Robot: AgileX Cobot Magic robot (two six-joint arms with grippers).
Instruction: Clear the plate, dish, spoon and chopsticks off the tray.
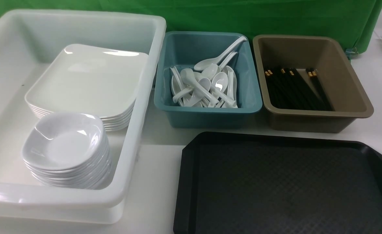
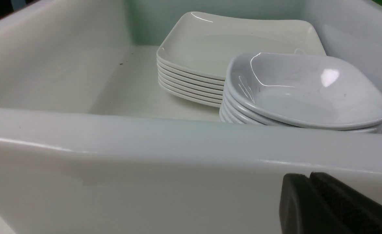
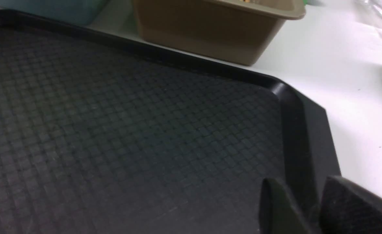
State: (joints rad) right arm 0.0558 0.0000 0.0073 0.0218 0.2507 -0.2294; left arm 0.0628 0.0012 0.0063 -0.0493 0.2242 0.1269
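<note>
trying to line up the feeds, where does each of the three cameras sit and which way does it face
Front view: between the arms, facing forward over the empty tray, white bin, teal bin and brown bin; only a dark corner of the robot shows.
Left wrist view: beside the white bin's wall, looking in; left gripper shut.
Right wrist view: low over the tray; right gripper parted.
Front and right wrist share tray and brown bin.

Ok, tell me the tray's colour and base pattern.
Black tray, base embossed with a small square grid; right wrist view shows it best.

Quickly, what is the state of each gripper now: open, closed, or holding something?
Left gripper: closed, holding nothing, before the big white plastic bin.
Right gripper: open, jaws above the black textured tray.
</note>
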